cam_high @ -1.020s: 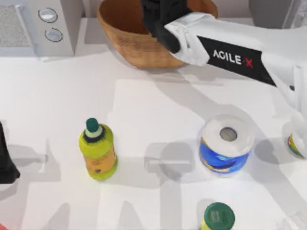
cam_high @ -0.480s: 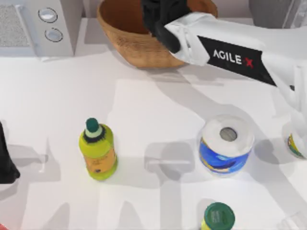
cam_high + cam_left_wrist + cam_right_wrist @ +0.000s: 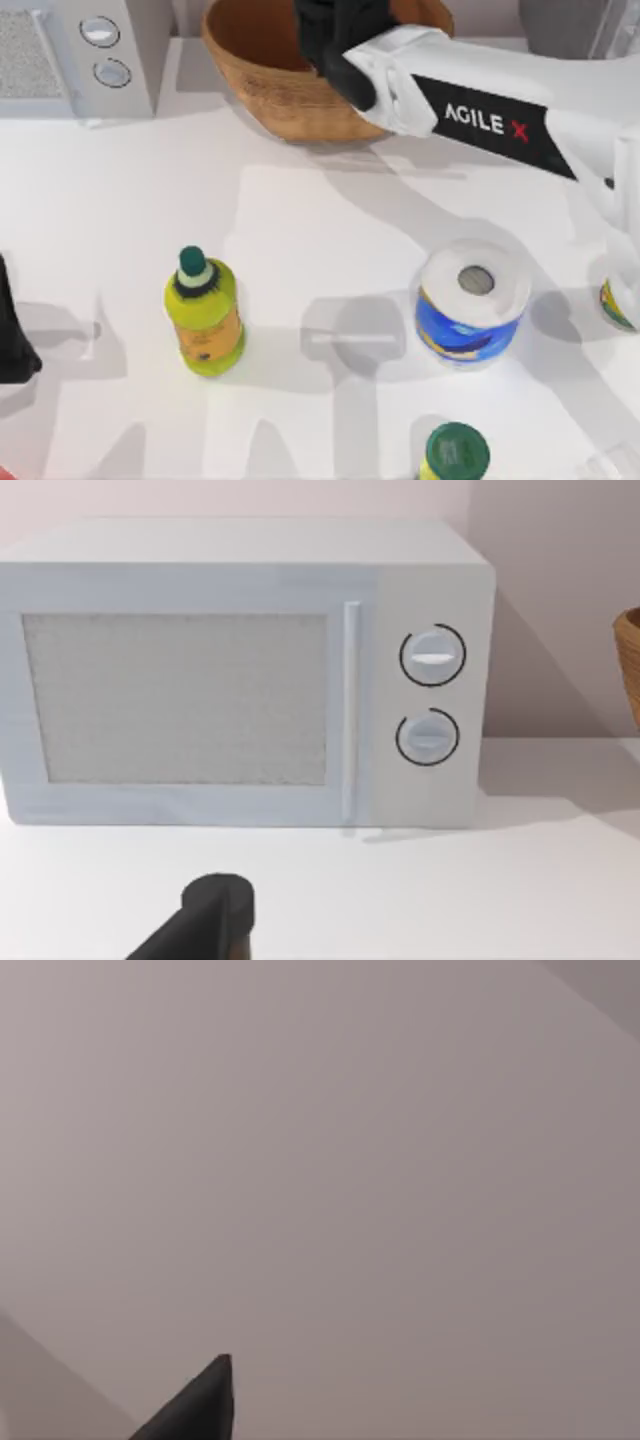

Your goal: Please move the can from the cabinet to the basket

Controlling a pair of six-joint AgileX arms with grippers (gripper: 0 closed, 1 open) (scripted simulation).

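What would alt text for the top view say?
A white right arm reaches over a wicker basket at the table's far edge. Nearer stand a yellow-green bottle and a paper roll; a microwave sits far left.

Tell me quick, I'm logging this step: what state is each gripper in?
Left gripper: parked at the table's left edge; cannot be told.
Right gripper: over the basket; open or shut cannot be told.
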